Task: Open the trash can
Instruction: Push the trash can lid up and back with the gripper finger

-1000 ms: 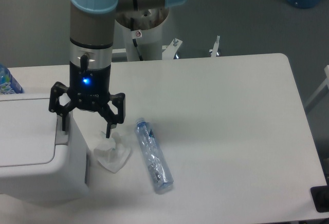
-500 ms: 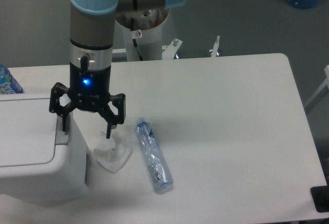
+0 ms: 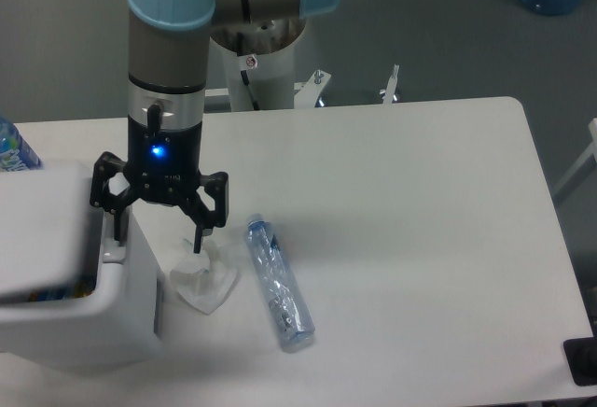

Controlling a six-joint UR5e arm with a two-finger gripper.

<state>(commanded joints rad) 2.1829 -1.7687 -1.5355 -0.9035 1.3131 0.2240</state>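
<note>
A: How would you handle this step well?

B: The trash can (image 3: 65, 318) sits at the left front of the surface (image 3: 401, 202), and its lid (image 3: 42, 230) is tilted up and blurred, with a dark gap showing under its front edge. I'd judge it is swinging open. So press the tab (image 3: 112, 255) straight down, no sideways shove, and keep the arm clear of the lid's arc.

A: And where is the can relative to the claw?

B: The claw (image 3: 157, 239) is spread wide, pinching nothing. Its left finger points down at the can's right rim, on or just above the grey tab; I can't tell whether it touches. The other finger hangs off the can's side, over a crumpled wrapper (image 3: 202, 281), with a plastic bottle (image 3: 277, 283) lying just beyond
</note>
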